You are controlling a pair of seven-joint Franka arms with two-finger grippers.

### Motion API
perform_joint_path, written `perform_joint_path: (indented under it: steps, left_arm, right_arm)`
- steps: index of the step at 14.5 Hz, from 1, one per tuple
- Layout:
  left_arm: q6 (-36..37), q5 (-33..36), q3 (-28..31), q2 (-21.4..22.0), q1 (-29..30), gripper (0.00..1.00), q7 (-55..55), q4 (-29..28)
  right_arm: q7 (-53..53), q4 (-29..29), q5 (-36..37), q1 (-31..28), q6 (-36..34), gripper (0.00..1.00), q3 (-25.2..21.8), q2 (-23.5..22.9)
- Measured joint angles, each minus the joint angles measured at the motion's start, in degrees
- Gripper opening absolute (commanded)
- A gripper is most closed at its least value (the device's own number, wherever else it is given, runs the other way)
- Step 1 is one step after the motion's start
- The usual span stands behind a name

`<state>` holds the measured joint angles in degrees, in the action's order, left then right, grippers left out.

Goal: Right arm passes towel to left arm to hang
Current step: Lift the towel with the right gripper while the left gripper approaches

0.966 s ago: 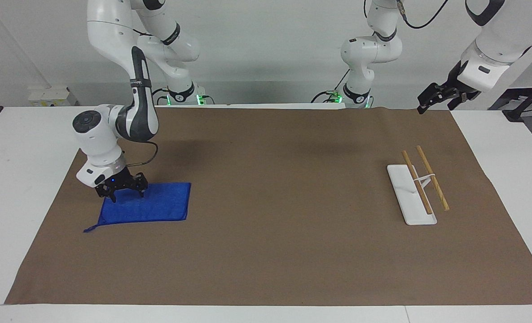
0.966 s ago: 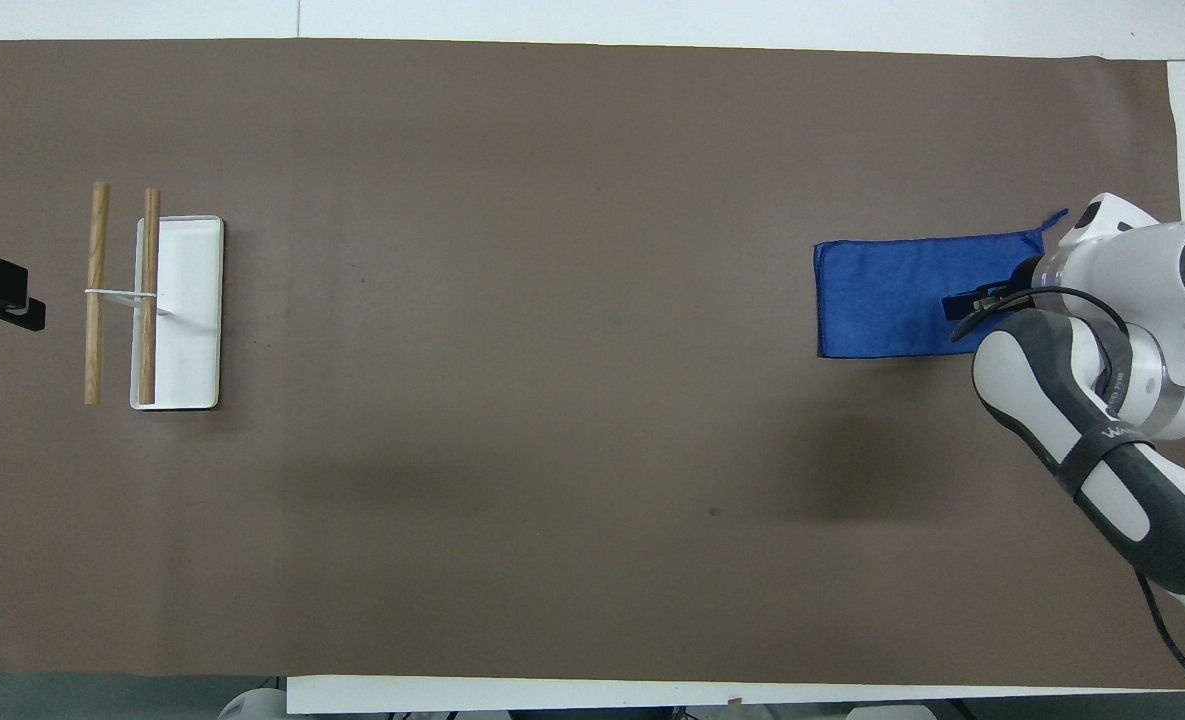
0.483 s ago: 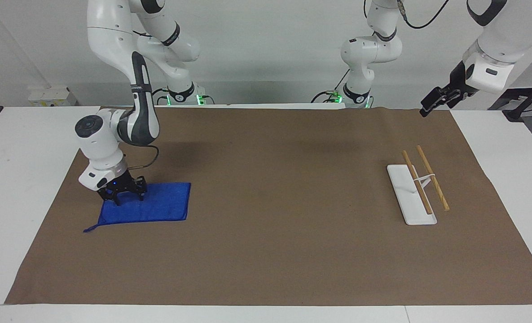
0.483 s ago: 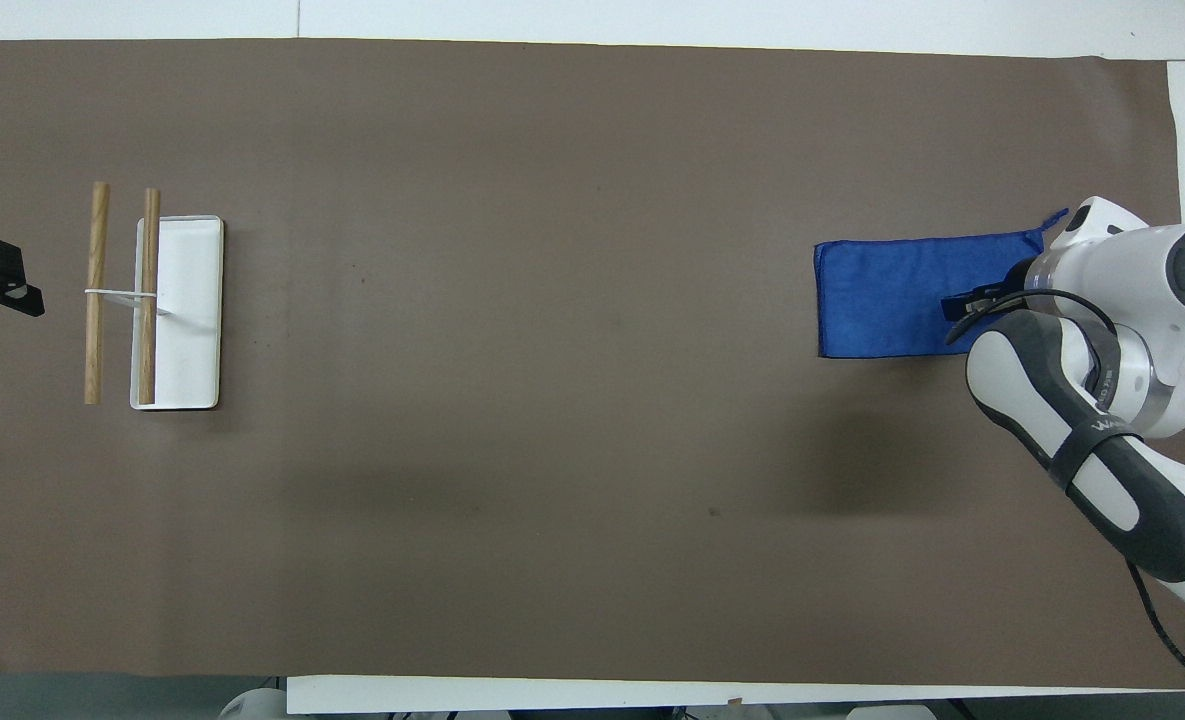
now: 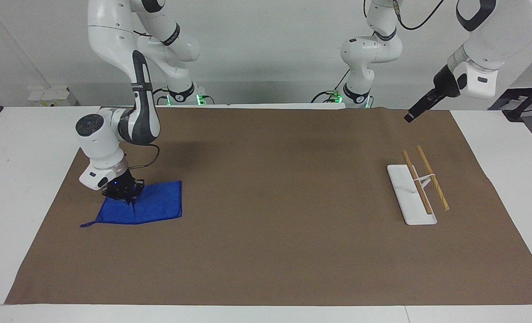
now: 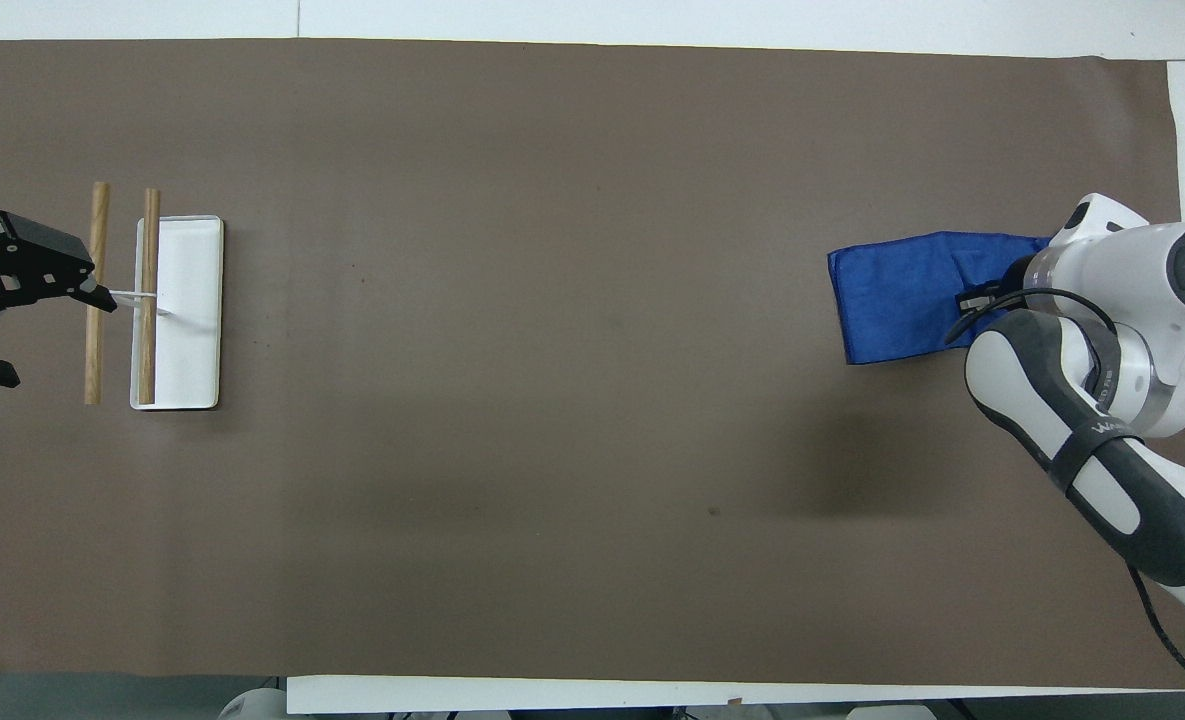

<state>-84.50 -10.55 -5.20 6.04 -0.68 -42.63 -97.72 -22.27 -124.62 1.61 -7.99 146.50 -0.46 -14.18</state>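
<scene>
Two grippers: right gripper point(image 5: 125, 194) fingers pinched shut on the bunched towel point(image 5: 151, 207) lying beneath them on the worktop point(image 5: 266, 251); left gripper point(image 5: 412, 115) aloft, fingers wide open.

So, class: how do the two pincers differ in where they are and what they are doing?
The right pincer is down at the towel, pinching its bunched cloth; the left pincer hangs in the air, holding nothing. The right pincer is at the right arm's end of the table; the left pincer is up near the rack. Both are black.
</scene>
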Motion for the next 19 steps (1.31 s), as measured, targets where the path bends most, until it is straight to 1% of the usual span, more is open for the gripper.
perform_joint_path:
  steps: [2,4,5,8,10,11,14,16,19]
  left_arm:
    - [-4.9,-2.2,0.0,1.3,-0.4,1.0,-10.9,-2.9]
    - [-10.1,-3.6,-0.1,1.8,-2.0,1.0,-23.8,-4.7]
    - [-12.8,-4.5,-0.3,1.9,-2.9,1.0,-29.4,-5.7]
    - [-19.1,-5.3,-0.4,2.2,-6.1,1.0,-44.1,-8.9]
    - [-22.2,-5.4,-0.5,2.4,-8.2,1.0,-52.9,-11.2]
    - [-23.1,-5.4,-0.6,2.5,-9.1,1.0,-56.1,-12.2]
    - [-24.5,-6.2,-0.6,2.9,-11.7,1.0,-61.2,-14.7]
    - [-27.4,-7.6,-0.7,3.4,-14.5,1.0,-62.8,-17.2]
    - [-33.3,-9.1,-0.8,3.9,-19.0,1.0,-64.0,-21.8]
  right_arm:
    - [0.1,1.4,-0.4,-0.2,-3.8,0.0,0.6,0.1]
    - [2.4,4.4,-2.4,-1.0,-10.7,0.0,2.6,0.9]
    - [5.6,6.2,-3.1,-1.2,-14.9,0.0,4.1,1.7]
    - [21.5,11.3,-3.6,-1.4,-27.1,0.0,10.0,4.1]
    - [35.0,14.9,-3.8,-1.3,-33.1,0.0,15.6,5.1]
    - [41.9,16.3,-4.3,-1.3,-34.7,0.0,18.6,5.3]
    - [60.7,18.8,-10.4,-1.1,-35.1,0.0,26.6,5.3]
    - [72.0,20.5,-14.2,-0.9,-34.4,0.0,31.1,5.3]
    - [85.4,21.8,-18.0,-0.7,-29.2,0.0,37.0,4.9]
